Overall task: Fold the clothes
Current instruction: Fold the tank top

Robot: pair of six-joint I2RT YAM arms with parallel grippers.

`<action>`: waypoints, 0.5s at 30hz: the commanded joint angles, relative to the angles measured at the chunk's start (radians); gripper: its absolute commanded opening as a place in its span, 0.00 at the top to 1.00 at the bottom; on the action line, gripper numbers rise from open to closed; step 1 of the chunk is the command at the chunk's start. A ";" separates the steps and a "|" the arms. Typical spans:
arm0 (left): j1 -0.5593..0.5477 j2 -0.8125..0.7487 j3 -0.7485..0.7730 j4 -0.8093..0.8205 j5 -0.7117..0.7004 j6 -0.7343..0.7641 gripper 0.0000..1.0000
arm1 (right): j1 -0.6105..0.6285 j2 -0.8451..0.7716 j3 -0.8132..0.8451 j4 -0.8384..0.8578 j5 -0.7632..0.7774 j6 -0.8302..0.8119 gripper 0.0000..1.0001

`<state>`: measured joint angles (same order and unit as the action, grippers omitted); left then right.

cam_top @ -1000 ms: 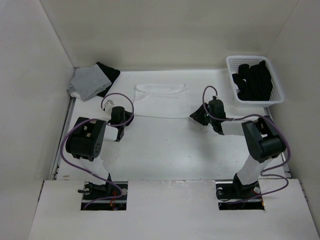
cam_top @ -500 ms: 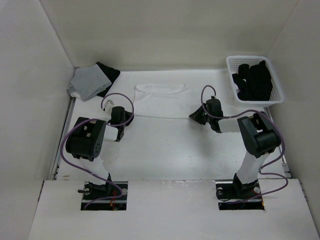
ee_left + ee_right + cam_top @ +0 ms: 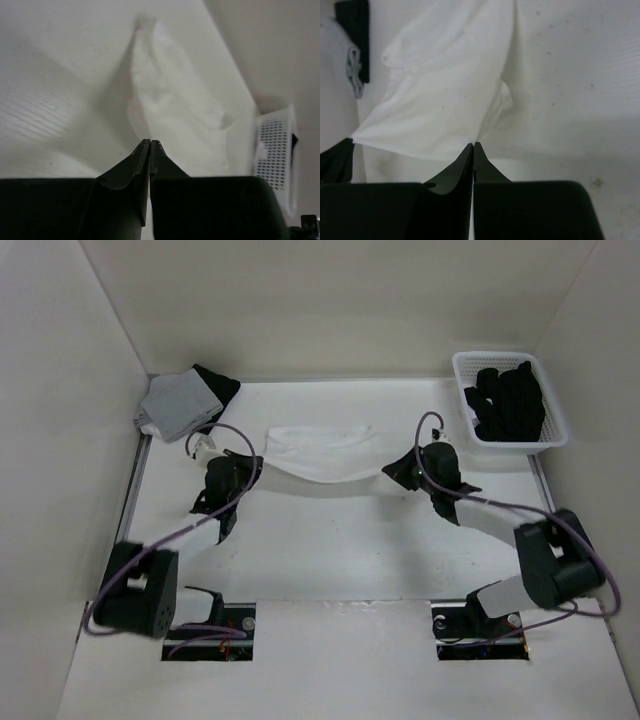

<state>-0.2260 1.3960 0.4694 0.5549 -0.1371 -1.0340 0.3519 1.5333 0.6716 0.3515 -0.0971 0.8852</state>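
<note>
White, thin cloth — the clothes point(image 3: 318, 448) lie toward the far edge of the table point(image 3: 330, 540), about midway between its left and right edges. The near hem is lifted and strung between my two end effectors. My left end effector point(image 3: 150, 143) is pressed together on the near left corner, and my right end effector point(image 3: 473, 145) is pinched on the near right corner. Fabric runs straight out from each pair of tips. I judge it light, limp and a little slippery — the hem bows between the grips, so it will drape rather than hold a shape by itself. The corners are the place to hold it, both at matched height, so the hem travels level. A shallow pinch could let it slide out.
</note>
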 commanded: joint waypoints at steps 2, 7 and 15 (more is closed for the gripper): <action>-0.017 -0.370 -0.015 -0.177 -0.002 0.043 1.00 | 0.090 -0.341 -0.043 -0.138 0.080 -0.087 0.98; -0.080 -0.829 0.064 -0.566 -0.031 0.081 1.00 | 0.273 -0.746 -0.012 -0.480 0.222 -0.129 0.98; -0.210 -1.117 0.154 -0.947 -0.143 0.083 1.00 | 0.626 -0.966 0.086 -0.753 0.476 -0.066 0.97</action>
<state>-0.4080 0.2771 0.6308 -0.1688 -0.2272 -0.9668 0.9203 0.5442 0.7376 -0.2497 0.2466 0.7994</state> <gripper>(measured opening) 0.010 0.032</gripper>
